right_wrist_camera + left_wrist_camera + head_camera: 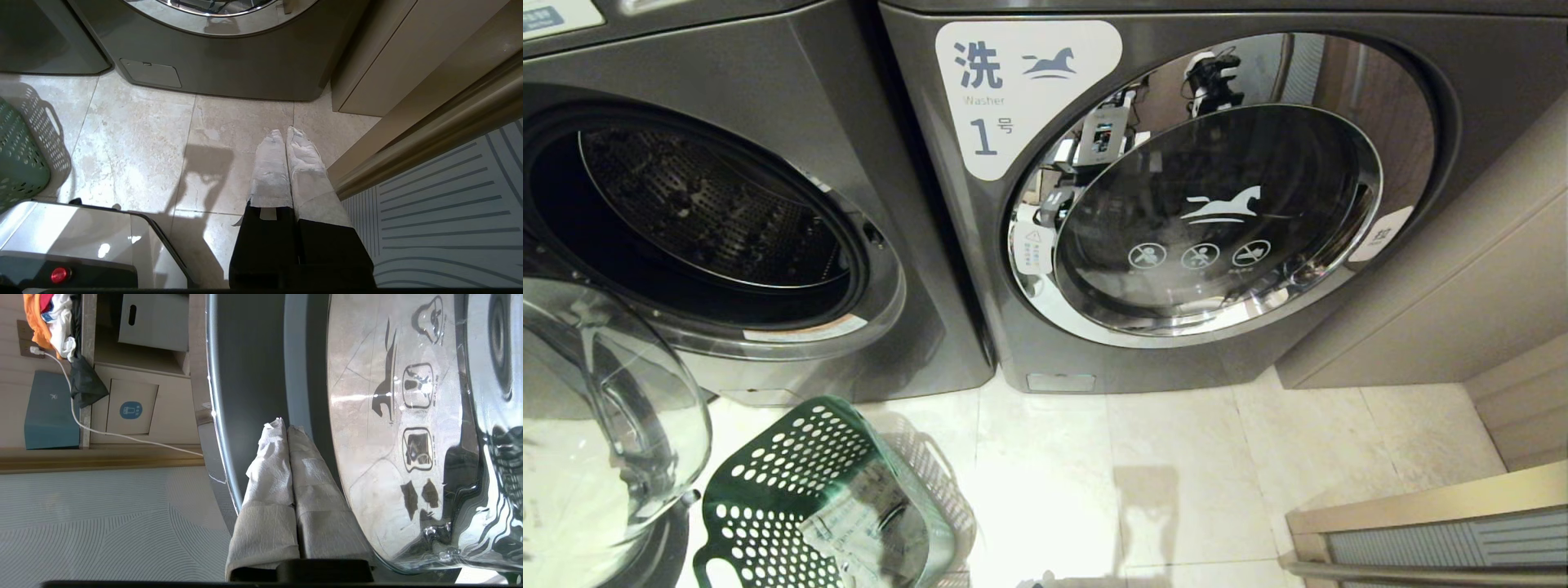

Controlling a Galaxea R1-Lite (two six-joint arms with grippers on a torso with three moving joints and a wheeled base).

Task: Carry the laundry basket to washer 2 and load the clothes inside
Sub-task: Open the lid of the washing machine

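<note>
Just beside the left gripper, fingers pressed together on nothing, washer 2's open glass door is standing wide, and opening it further is wanting a flat steady push, the laundry basket standing below, right gripper likewise pinched empty.

From the head, the camera tilts down close at two washers and the floor. The left wrist camera, rolled sideways, sits tight against the open glass door. The right wrist camera looks straight down; it shares the green basket and tiles.
</note>
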